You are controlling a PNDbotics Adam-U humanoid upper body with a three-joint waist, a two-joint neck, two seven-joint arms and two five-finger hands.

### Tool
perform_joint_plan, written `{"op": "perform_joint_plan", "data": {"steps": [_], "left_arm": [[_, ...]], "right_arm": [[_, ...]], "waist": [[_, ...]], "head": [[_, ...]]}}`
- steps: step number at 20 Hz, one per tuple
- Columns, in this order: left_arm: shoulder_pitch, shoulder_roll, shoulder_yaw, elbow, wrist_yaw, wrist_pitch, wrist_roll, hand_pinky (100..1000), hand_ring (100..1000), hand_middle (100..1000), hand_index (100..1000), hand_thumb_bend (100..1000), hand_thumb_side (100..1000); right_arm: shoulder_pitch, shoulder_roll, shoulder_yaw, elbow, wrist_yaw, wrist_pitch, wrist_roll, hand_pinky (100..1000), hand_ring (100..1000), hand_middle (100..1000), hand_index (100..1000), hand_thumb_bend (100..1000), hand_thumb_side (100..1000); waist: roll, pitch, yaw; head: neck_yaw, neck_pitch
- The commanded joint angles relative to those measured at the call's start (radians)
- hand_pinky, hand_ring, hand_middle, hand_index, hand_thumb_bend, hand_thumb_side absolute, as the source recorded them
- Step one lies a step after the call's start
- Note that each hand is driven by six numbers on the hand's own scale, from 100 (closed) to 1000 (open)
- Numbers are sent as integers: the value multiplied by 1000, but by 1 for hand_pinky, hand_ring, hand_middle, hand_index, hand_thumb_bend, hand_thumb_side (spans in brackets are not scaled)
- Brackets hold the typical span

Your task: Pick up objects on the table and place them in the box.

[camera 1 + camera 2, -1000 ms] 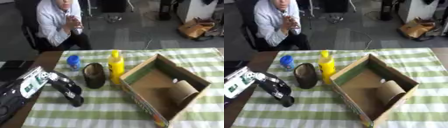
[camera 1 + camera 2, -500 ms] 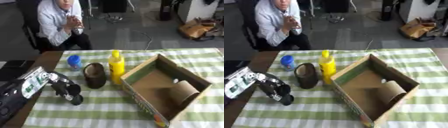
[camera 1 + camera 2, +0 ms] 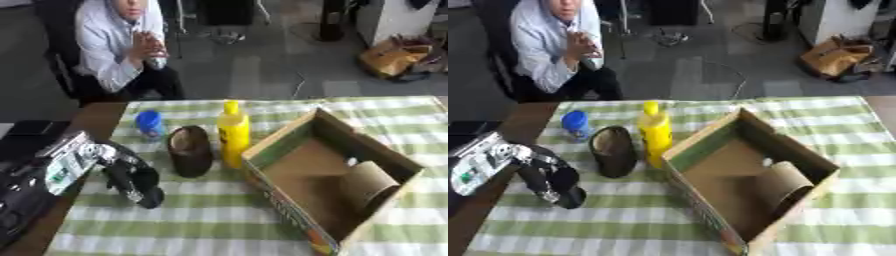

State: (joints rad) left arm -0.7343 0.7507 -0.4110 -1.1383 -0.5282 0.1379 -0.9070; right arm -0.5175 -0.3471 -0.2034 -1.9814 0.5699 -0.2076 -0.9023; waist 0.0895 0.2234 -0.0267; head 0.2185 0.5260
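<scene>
I see the left hand (image 3: 131,177) low over the left side of the table (image 3: 219,225), which carries a green-and-white striped cloth. Its fingers (image 3: 147,196) are curled downward and hold nothing that I can make out; their tips sit on or just above the cloth. The right hand shows in neither view.

Things on the table, left to right:
- a small container with a blue cap (image 3: 149,122), near the far left of the cloth;
- a dark brown rounded object (image 3: 190,150), just beside the blue-capped container and close to the right of my left hand, apart from it;
- a yellow bottle (image 3: 233,137), upright, standing between the brown object and the box, just beside the box's near-left wall.

The cardboard box (image 3: 289,145) lies open on the right half of the table, turned askew to the stripes. Inside it, toward its right corner, rests a brown cardboard roll (image 3: 367,182) on its side. I cannot tell what the small pale spot next to the roll is.

None of the three objects outside the box is in the hand.
</scene>
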Motion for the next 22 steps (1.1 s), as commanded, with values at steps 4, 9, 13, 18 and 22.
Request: {"op": "perform_joint_plan", "data": {"steps": [4, 9, 13, 18, 22], "left_arm": [[-26, 23, 30, -30, 30, 50, 7, 387, 602, 679, 872, 134, 581], [-29, 25, 36, -38, 68, 82, 22, 320, 540, 598, 794, 100, 614], [-28, 35, 39, -56, 92, 97, 32, 291, 505, 559, 749, 100, 611], [-21, 51, 49, -84, 111, 109, 35, 282, 497, 550, 728, 100, 614], [-8, 81, 67, -134, 141, 116, 40, 263, 490, 547, 723, 100, 617]], "right_arm": [[-4, -9, -6, -19, -5, 2, -5, 832, 796, 639, 547, 100, 1000], [-3, -9, -4, -19, -4, 7, -5, 833, 796, 639, 545, 100, 1000], [-4, -9, -5, -19, -3, 7, -5, 832, 796, 639, 545, 100, 1000], [-5, -9, -6, -19, -2, 6, -5, 837, 796, 639, 545, 100, 1000], [-5, -9, -9, -19, -1, 6, -5, 838, 796, 639, 545, 100, 1000]], "waist": [[-2, -15, 2], [-1, -16, 4], [-1, -18, 5], [-1, -21, 8], [0, -23, 10]], "head": [[2, 2], [1, 1], [0, -1], [-3, -6], [-7, -6]]}}
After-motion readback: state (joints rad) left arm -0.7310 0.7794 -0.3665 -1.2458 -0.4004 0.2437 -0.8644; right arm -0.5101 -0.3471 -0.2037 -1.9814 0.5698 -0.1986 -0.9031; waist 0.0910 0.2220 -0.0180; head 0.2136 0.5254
